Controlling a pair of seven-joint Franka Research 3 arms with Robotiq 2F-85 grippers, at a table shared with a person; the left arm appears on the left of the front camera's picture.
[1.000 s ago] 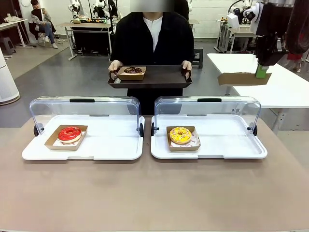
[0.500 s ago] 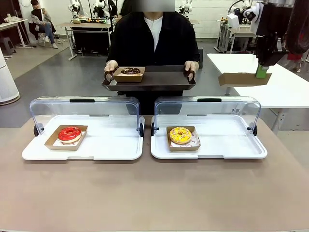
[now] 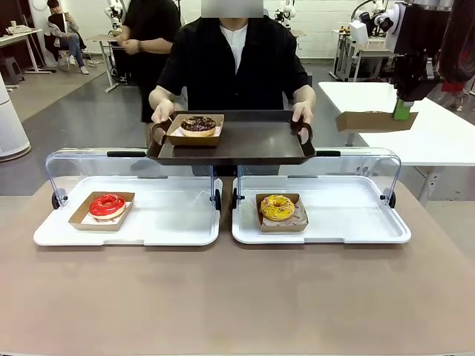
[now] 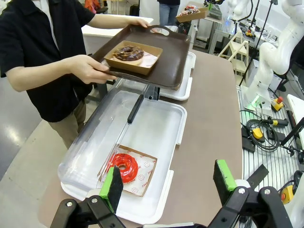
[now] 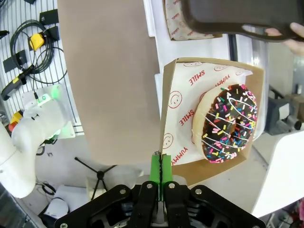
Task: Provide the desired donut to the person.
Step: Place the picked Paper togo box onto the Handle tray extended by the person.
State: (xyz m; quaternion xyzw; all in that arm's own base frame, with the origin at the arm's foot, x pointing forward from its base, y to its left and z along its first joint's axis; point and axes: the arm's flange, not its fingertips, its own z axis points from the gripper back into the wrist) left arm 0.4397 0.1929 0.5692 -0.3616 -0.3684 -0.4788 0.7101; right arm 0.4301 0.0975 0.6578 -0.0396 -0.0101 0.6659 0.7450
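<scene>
**Sprinkled donut held high on the right, tray waiting across the table**

My right gripper (image 3: 401,111) is clamped shut on the rim of a cardboard tray (image 3: 371,121), up beside the white side table (image 3: 438,141). On it sits the chocolate sprinkled donut (image 5: 229,122), which I take to be the one wanted. The person (image 3: 234,63) holds a dark serving tray (image 3: 260,141) over the raised clear lids, with another chocolate donut (image 3: 198,124) in its box at my left end. My left gripper (image 4: 168,183) hangs wide open and empty beyond the table's left end.

To do this well, I'd carry the cardboard level, since I only pinch one edge and the donut's weight sits away from the pads. I'd aim for the bare right half of the serving tray, come in above the lid handles, set the base flat, then release.

The right wrist view shows the grip itself: green pads (image 5: 155,168) on the cardboard's near edge, donut towards the far side. The front view hides the donut behind the cardboard wall but shows where the serving tray is. The left wrist view shows the red donut (image 4: 124,166) in its white case (image 4: 156,128); the yellow donut (image 3: 277,207) sits in the other case, though whether either is wanted I can't tell
</scene>
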